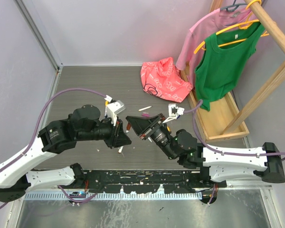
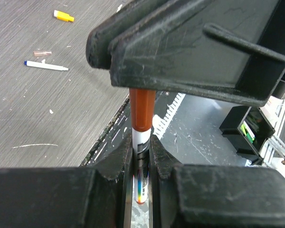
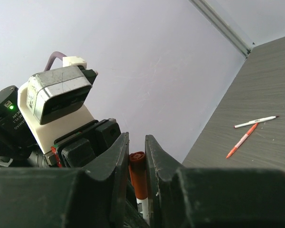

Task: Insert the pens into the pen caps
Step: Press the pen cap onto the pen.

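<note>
A white pen [image 2: 140, 138] is clamped between the jaws of my left gripper [image 2: 141, 145], which is shut on its barrel. A dark red pen cap [image 2: 142, 108] sits over the pen's far end. My right gripper [image 3: 136, 142] is shut on that pen cap [image 3: 139, 176], and the white barrel [image 3: 144, 209] shows below it. In the top view the left gripper [image 1: 121, 136] and right gripper [image 1: 134, 125] meet nose to nose above the table's middle. Loose on the table lie a white pen with a blue tip [image 2: 46, 66], a yellow cap [image 2: 64, 16] and a pale cap [image 2: 42, 53].
A white pen [image 3: 256, 121] and an orange pen [image 3: 242, 140] lie further out on the table. A red bag [image 1: 164, 80] sits at the back. A wooden clothes rack [image 1: 270, 28] with a green top [image 1: 223, 61] and a pink shirt [image 1: 204, 33] stands at the right.
</note>
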Robot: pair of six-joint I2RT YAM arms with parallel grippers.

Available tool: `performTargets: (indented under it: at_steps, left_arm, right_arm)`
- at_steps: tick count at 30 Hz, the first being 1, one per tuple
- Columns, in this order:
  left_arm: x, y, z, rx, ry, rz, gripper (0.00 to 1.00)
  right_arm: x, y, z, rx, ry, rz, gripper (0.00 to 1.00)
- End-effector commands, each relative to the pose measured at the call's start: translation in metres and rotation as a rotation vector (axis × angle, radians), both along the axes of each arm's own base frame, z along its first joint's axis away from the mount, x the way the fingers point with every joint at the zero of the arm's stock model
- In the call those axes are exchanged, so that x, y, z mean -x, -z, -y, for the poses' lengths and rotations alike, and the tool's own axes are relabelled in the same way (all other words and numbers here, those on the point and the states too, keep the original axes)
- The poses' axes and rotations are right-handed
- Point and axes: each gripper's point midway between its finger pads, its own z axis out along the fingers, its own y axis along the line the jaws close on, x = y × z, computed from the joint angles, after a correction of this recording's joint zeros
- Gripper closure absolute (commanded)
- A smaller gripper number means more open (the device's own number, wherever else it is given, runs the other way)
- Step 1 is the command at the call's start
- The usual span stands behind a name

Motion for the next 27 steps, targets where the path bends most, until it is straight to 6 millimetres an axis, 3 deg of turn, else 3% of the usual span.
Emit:
performTargets:
  at_steps: [1,9,19,27]
  left_arm:
    - [-0.062,-0.196,-0.004,0.624,-0.294,0.41,1.0]
    - [-0.06,-0.191,-0.005,0.603,-0.28,0.406,1.0]
    - [-0.055,-0.165,0.007,0.578,-0.236,0.333,1.0]
    - [-0.051,-0.128,0.027,0.518,-0.17,0.24,1.0]
  right_arm:
    - [0.098,0.174,-0.035,0.554,-0.439,-0.087,1.0]
    - [0.067,0.135,-0.012,0.583,-0.273,-0.021,1.0]
    - [0.02,0.046,0.014,0.542,-0.12,0.099,1.0]
    - [0.01,-0.03,0.028,0.466,-0.045,0.213,0.78]
